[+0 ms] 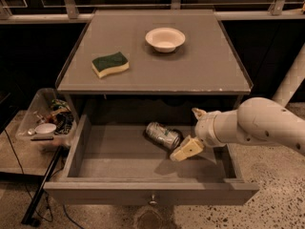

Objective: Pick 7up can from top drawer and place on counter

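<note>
Your gripper (192, 131) hangs inside the open top drawer (119, 157), fingers spread and holding nothing, just right of the 7up can (163, 135) lying on its side there.

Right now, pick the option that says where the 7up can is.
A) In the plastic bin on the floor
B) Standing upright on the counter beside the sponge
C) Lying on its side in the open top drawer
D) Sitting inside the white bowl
C: the 7up can lies on its side on the floor of the open top drawer, and the hand is down inside the drawer close beside it.
</note>
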{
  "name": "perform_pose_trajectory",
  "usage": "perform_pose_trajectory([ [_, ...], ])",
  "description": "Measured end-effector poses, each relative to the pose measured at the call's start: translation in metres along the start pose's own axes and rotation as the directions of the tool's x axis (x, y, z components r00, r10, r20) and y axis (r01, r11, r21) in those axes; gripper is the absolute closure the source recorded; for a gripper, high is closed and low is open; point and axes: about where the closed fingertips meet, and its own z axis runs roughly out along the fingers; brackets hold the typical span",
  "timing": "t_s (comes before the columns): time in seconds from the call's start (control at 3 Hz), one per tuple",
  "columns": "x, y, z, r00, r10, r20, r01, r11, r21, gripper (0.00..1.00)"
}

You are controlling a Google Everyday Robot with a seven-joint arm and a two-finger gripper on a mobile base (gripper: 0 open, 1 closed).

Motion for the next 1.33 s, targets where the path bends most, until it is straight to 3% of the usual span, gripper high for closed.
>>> perform_pose_trajectory([
  [0.67, 0.014, 0.002, 0.052, 0.997, 0.075, -0.009, -0.075, 0.997, 0.021, 0.0],
  [1.33, 0.023, -0.006, 0.101, 0.995, 0.094, 0.014, -0.095, 0.9935, 0.062, 0.0],
])
